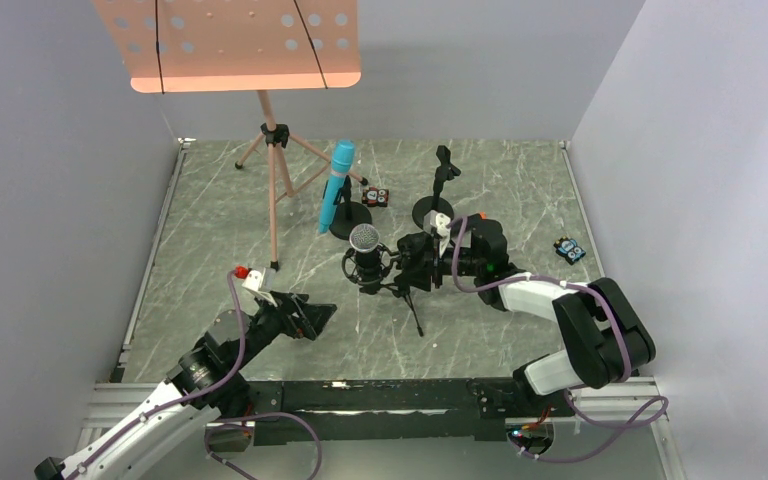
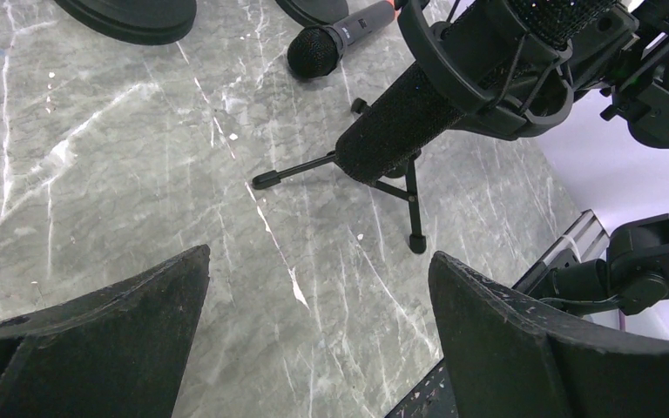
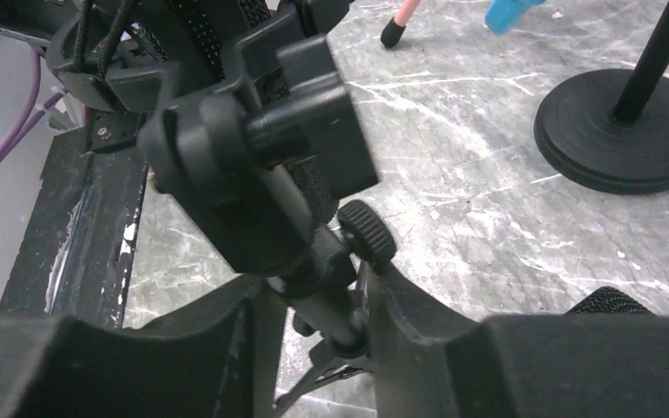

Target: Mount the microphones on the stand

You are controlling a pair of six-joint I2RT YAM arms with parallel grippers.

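Observation:
The black microphone with a silver mesh head (image 1: 365, 240) sits in a shock mount on a small tripod stand (image 1: 407, 296); it also shows in the left wrist view (image 2: 418, 109). My right gripper (image 1: 423, 263) is shut on the tripod stand's post (image 3: 335, 300). The blue microphone (image 1: 337, 185) stands in a round-base stand (image 1: 350, 224). The black microphone with an orange end (image 2: 335, 37) lies on the table beyond the tripod. A second round-base stand (image 1: 434, 208) carries an empty clip. My left gripper (image 1: 310, 318) is open and empty, low over the table (image 2: 318, 296).
A pink music stand (image 1: 230, 40) on tripod legs stands at the back left. Two small boxes lie on the table, one near the blue microphone's base (image 1: 376, 197) and one at the right (image 1: 569, 250). Walls enclose the marble table (image 1: 210, 230).

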